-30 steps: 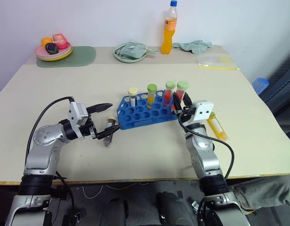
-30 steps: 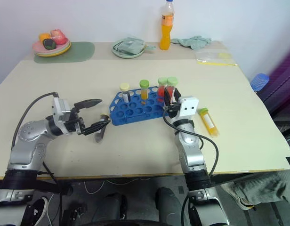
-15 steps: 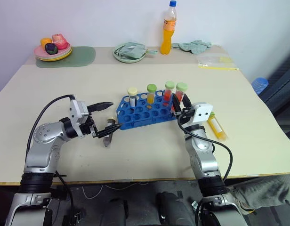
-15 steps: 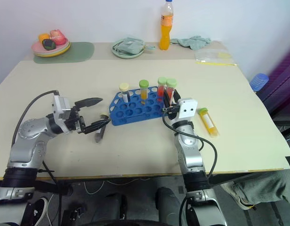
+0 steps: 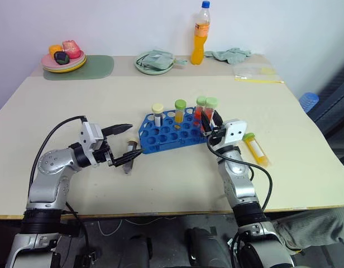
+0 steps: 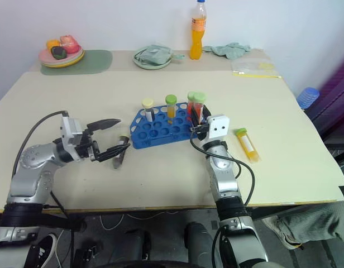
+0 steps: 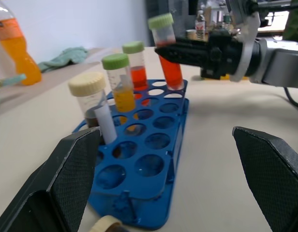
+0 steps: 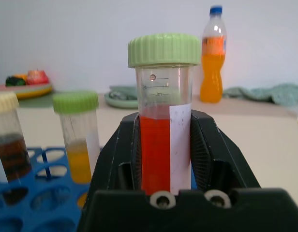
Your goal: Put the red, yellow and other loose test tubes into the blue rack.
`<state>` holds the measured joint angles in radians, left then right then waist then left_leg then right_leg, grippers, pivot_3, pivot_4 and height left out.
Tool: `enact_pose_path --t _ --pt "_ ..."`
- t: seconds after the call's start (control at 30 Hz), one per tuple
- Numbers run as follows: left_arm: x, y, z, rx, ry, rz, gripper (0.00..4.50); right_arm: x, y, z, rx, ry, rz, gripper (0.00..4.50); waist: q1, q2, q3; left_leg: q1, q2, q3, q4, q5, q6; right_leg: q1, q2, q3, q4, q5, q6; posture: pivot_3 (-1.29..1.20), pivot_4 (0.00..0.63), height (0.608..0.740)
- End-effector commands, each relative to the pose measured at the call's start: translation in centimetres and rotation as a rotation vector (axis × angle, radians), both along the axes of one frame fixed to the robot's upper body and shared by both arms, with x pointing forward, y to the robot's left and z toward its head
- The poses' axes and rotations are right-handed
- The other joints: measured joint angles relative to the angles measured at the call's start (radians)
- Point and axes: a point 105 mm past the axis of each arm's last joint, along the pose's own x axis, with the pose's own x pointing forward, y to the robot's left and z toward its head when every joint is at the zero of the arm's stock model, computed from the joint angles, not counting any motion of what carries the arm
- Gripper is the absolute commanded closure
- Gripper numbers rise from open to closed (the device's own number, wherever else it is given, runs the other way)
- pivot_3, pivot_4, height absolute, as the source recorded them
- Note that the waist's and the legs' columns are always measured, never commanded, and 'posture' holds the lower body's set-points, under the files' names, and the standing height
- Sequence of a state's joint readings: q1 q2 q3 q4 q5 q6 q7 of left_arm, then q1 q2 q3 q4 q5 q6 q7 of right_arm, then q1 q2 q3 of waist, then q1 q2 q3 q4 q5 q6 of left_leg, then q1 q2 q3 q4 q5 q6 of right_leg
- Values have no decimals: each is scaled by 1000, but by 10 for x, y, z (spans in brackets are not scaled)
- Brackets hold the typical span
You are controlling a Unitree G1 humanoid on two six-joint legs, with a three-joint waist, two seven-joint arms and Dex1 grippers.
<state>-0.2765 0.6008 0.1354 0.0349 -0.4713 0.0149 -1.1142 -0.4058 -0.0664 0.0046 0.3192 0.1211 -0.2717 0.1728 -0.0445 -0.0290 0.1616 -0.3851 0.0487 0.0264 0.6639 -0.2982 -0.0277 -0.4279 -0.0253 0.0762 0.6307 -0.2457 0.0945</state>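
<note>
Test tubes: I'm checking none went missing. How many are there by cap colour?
Green cap: 4 (racked yellow tube, racked red tube, held red tube in right hand, loose yellow tube)
Cream cap: 2 (racked dark tube, loose tube by left hand)
Total: 6

Your right gripper [image 5: 211, 124] has its two black fingers closed on a red test tube [image 8: 161, 130], clamping it about the middle so the green cap stands above the fingertips and the tube sits upright between them. That forearm runs forward from the elbow with the wrist tipped slightly upward. Your left gripper [image 5: 127, 142] has its fingers [image 7: 69, 166] spread wide apart with nothing between them, pointing roughly level and across toward your right hand. The left arm is bent at the elbow, with the wrist angled inward.
</note>
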Motion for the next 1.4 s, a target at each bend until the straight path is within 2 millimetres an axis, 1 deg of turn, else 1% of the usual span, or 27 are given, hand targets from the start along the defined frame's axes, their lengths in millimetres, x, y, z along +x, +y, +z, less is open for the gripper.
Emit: enact_pose_path --t 0.03,0.13,0.17,0.23,0.27,0.3,0.33,0.37,0.4,0.43,0.53,0.63,0.67,0.73,0.77,0.83,0.9,0.97,1.03,1.07,1.1,1.17,1.2,1.23,1.27,1.33,1.4 --pt "-5 2 13 -2 -54 -6 0 0 -6 13 9 -58 -23 3339 0 0 0 0 0 0 0 0 0 0 0 0 0 0 0 0 150 740" --pt "-5 2 13 2 -55 -6 0 -3 -8 7 68 -33 -16 3339 0 0 0 0 0 0 0 0 0 0 0 0 0 0 0 0 150 740" --pt "-5 2 13 3 -55 -6 0 -6 -10 7 120 -33 -5 3339 1 0 0 0 0 0 0 0 0 0 0 0 0 0 0 0 150 740" --pt "-4 2 13 3 -55 -7 0 -9 -14 9 171 -39 3 2509 1 0 0 0 0 0 0 0 0 0 0 0 0 0 1 0 150 740" --pt "-3 2 13 3 -53 -7 0 -10 -14 9 165 -41 7 2197 1 0 0 0 0 0 0 0 0 1 0 0 0 0 1 0 150 740" --pt "-3 2 13 3 -53 -9 0 -11 -13 11 146 -49 13 1770 0 0 0 0 0 0 0 0 0 1 0 0 0 0 1 0 150 740" --pt "-2 1 12 2 -52 -11 0 -11 -13 12 130 -54 14 1144 0 0 0 0 0 0 0 0 0 1 0 0 0 0 1 0 150 740" --pt "-2 1 12 0 -51 -12 0 -12 -15 13 122 -57 9 665 0 0 0 0 0 0 0 0 0 1 0 0 0 0 0 0 150 740" --pt "-1 0 11 -1 -50 -14 0 -12 -17 14 116 -59 2 293 0 0 0 1 0 0 0 0 0 1 0 0 0 0 0 0 150 740" --pt "-1 -1 10 -2 -50 -17 0 -12 -19 15 96 -61 -9 135 0 0 0 1 0 0 0 0 0 1 0 0 1 0 0 0 150 740" --pt "-1 -6 10 -9 -51 -25 0 -16 -31 25 31 -81 -40 135 0 0 0 1 0 0 0 0 0 1 0 0 1 0 1 0 150 740" --pt "-2 -10 10 -15 -54 -30 0 -24 -51 44 -33 -100 -91 135 3 0 0 1 0 0 0 0 0 1 0 0 1 0 1 0 150 740" --pt "-2 -11 10 -22 -55 -31 0 -28 -67 55 -5 -93 -116 135 5 1 0 0 -1 0 0 0 0 1 0 0 1 0 0 0 150 740" --pt "-2 -14 10 -26 -55 -34 0 -33 -89 74 -1 -45 -131 135 9 1 1 0 -1 0 1 0 0 1 -1 0 0 0 0 0 150 740" --pt "-1 -15 10 -27 -54 -35 0 -34 -94 78 -4 -12 -133 135 11 1 1 0 -1 0 1 0 0 1 -1 0 0 0 0 0 150 740" --pt "-1 -19 8 -35 -54 -40 0 -40 -102 99 -35 -18 -117 135 10 0 0 0 -1 0 1 0 0 1 -1 0 0 0 0 0 150 740" --pt "0 -22 7 -42 -57 -44 0 -43 -107 111 -31 21 -97 135 4 2 0 1 -1 0 1 0 0 1 -1 0 0 -1 -1 0 150 740" --pt "0 -25 7 -51 -57 -46 0 -42 -111 112 -81 80 -90 135 0 1 0 1 0 0 1 0 0 1 0 0 0 -1 -2 0 150 740" --pt "1 -28 7 -56 -59 -49 0 -38 -121 97 -189 235 -100 135 1 1 0 1 0 0 0 0 0 1 1 1 0 0 0 0 150 740" --pt "2 -29 7 -59 -60 -51 0 -38 -125 86 -242 333 -95 135 2 1 0 1 -1 0 0 0 0 1 1 1 0 0 0 0 150 740" --pt "2 -31 7 -60 -62 -57 0 -42 -127 71 -301 473 -58 135 3 1 0 1 0 0 0 0 0 1 1 1 -1 -1 -2 0 150 740" --pt "3 -34 6 -61 -60 -64 0 -53 -121 50 -445 676 40 135 7 2 0 1 -1 0 1 0 0 2 -1 1 -1 -2 -3 0 150 740" --pt "4 -35 6 -64 -59 -67 0 -58 -117 46 -474 744 81 135 7 2 0 1 -1 0 1 0 0 2 -1 1 -1 -2 -3 0 150 740" --pt "4 -36 5 -67 -59 -68 0 -60 -115 45 -487 780 103 135 7 2 0 1 -1 0 1 0 0 2 -1 1 -1 -2 -3 0 150 740" --pt "4 -38 5 -69 -63 -71 0 -57 -118 45 -451 834 107 135 3 2 0 1 -1 0 1 0 0 2 0 1 -2 -2 -3 0 150 740" --pt "4 -41 6 -80 -71 -69 0 -47 -131 44 -359 948 60 135 -3 2 0 1 -1 1 1 0 1 2 0 2 -1 -1 -3 0 150 740" --pt "2 -43 5 -86 -74 -67 0 -41 -140 43 -309 1036 30 135 0 2 0 2 -1 1 1 0 1 1 0 2 -1 -1 -3 0 150 740"
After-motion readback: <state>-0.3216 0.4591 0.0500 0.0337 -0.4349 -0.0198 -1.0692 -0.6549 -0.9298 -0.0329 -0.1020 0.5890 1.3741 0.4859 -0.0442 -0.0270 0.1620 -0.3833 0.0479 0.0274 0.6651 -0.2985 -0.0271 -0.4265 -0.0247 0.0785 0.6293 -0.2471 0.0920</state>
